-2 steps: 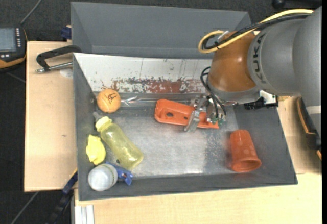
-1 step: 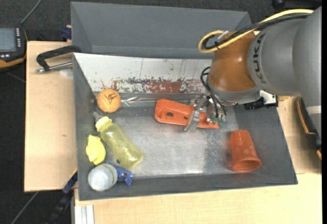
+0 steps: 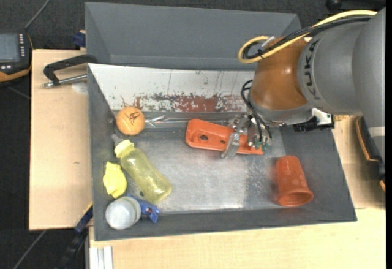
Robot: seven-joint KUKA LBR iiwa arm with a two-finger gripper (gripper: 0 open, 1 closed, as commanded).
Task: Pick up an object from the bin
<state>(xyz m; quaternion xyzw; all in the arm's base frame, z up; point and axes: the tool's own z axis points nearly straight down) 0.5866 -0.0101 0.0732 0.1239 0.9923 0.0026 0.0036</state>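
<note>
Reaching in from 3 o'clock, the gripper (image 3: 234, 141) sits low on the right end of a flat orange plastic piece (image 3: 206, 133); whether it is open or closed I cannot tell. That piece lies at 12 o'clock on the floor of the bin (image 3: 208, 182), just off the back wall. An orange cup (image 3: 291, 182) lies on its side at 4 o'clock, near the right wall. An orange ball (image 3: 130, 121) rests in the 10 o'clock corner. A yellow bottle (image 3: 144, 173), a yellow lump (image 3: 114, 179) and a white-capped blue item (image 3: 125, 212) crowd the left edge from 8 to 7 o'clock. Bare floor lies open from centre to 6 o'clock.
</note>
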